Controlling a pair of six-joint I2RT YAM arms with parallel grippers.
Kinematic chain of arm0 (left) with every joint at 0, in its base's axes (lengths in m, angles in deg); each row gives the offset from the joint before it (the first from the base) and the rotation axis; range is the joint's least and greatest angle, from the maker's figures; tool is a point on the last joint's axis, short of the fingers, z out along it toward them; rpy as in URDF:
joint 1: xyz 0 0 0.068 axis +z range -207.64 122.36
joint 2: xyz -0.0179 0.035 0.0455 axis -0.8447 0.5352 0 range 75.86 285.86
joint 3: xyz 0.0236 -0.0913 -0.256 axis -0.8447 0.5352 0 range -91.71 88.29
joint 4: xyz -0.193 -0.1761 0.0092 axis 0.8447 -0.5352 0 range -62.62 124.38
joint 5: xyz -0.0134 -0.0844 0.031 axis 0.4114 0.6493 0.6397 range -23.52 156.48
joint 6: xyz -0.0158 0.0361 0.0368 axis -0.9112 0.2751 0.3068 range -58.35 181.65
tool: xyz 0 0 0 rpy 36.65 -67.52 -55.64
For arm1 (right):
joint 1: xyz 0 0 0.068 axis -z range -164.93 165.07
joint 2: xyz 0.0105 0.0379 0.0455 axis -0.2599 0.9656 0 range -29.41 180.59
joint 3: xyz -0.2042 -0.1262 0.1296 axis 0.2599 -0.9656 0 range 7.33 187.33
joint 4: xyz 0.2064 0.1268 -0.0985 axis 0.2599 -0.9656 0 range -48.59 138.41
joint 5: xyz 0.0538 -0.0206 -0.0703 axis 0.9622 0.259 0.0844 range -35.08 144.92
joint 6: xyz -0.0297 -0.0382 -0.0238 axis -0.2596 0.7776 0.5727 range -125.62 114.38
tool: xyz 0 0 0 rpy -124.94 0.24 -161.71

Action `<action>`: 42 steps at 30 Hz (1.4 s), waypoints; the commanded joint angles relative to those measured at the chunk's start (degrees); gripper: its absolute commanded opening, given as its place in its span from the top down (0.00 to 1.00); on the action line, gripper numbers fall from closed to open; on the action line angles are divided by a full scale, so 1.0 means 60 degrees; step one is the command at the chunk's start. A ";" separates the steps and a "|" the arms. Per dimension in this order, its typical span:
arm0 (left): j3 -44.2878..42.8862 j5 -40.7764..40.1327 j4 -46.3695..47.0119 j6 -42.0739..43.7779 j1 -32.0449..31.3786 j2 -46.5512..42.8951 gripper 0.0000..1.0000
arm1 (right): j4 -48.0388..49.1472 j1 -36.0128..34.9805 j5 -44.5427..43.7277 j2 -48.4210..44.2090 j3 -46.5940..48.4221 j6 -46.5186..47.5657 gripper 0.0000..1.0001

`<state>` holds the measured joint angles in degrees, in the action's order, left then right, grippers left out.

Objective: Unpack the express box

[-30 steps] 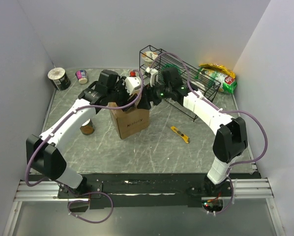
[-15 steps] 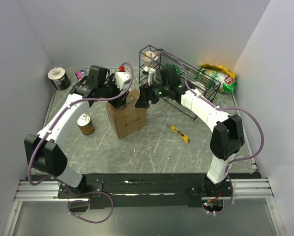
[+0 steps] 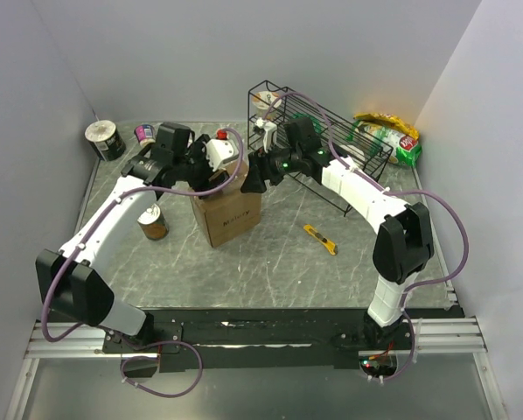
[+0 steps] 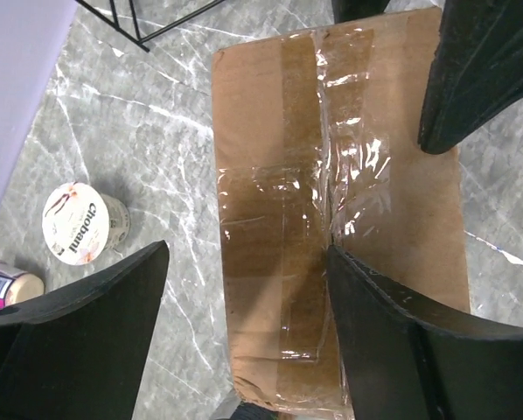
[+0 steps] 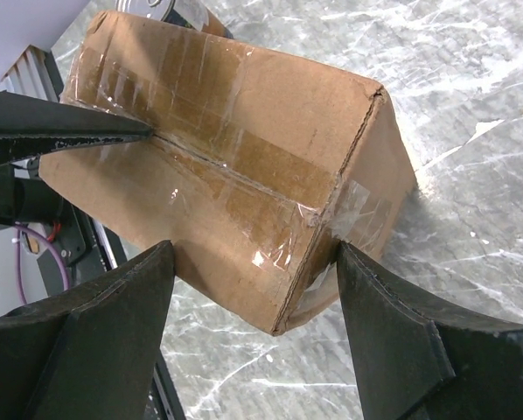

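Brown cardboard, sealed with clear tape along its top seam: we see the express box [image 3: 229, 213] standing near the middle of the grey marbled table [image 3: 270, 262], its flaps closed. Our left jaws hang over the top, spread apart, one tip at the taped seam, gripping nothing. Our right jaws stand apart too, by the box's far right upper corner, the carton's corner clamped between them. We note a can [image 3: 153, 224] just left of the box, a yellow knife [image 3: 320, 239] to its right, a black wire rack [image 3: 331, 149] behind
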<state>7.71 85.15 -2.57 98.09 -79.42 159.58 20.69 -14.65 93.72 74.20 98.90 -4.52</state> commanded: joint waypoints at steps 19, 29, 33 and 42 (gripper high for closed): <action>0.0846 -0.0959 -0.1576 -0.0874 -0.0222 0.2335 0.28 | -0.3187 -0.0013 -0.1283 0.0968 -0.1009 0.0973 0.23; 0.0421 0.0389 -0.0435 -0.0479 -0.0164 0.0259 0.39 | -0.3143 -0.0013 -0.1356 0.0866 -0.1082 0.0914 0.24; -0.0075 0.0023 0.0237 -0.0756 -0.0076 -0.0125 0.50 | -0.3245 -0.0013 -0.1297 0.0997 -0.1053 0.0959 0.27; -0.1070 0.0854 0.0255 -0.2043 0.0450 0.0064 0.83 | -0.3509 -0.0013 -0.1282 0.1247 -0.0833 0.1061 0.29</action>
<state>8.11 87.67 -3.57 89.72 -80.14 162.14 16.89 -14.56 97.05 74.60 98.97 -3.79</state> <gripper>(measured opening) 0.568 0.767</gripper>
